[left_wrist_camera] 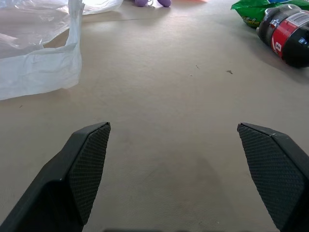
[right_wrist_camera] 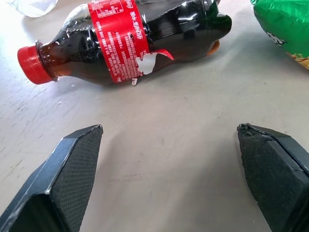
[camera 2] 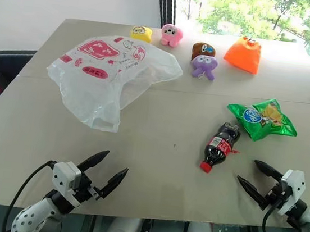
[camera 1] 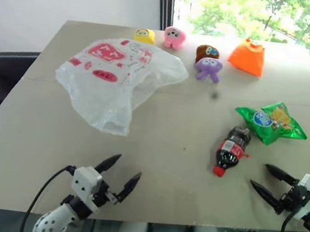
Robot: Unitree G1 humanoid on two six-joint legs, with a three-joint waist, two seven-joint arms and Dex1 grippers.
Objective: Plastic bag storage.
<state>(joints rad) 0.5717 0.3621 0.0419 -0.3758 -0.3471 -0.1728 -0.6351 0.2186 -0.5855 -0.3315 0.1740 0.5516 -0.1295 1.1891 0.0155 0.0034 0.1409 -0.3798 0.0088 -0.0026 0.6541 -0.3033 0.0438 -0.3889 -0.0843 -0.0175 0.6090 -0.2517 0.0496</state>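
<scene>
Beyond left gripper (camera 1: pixel 118 175) lies plastic bag (camera 1: pixel 115 74).

The plastic bag (camera 1: pixel 117 77) is translucent white with red labels and doodles. Beyond the plastic bag stand yellow (camera 1: pixel 144 35), pink (camera 1: pixel 174 37), purple (camera 1: pixel 208 67) and orange (camera 1: pixel 247 56) toys. A green snack packet (camera 1: pixel 271 122) and a red-labelled, red-capped dark cola bottle (camera 1: pixel 231 150) lie on the beige table (camera 1: pixel 160 167).

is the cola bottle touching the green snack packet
Cannot tell. In the left eye view the cola bottle base sits right at the green snack packet edge with no plain gap, and the right wrist view cuts off where they would meet.
</scene>
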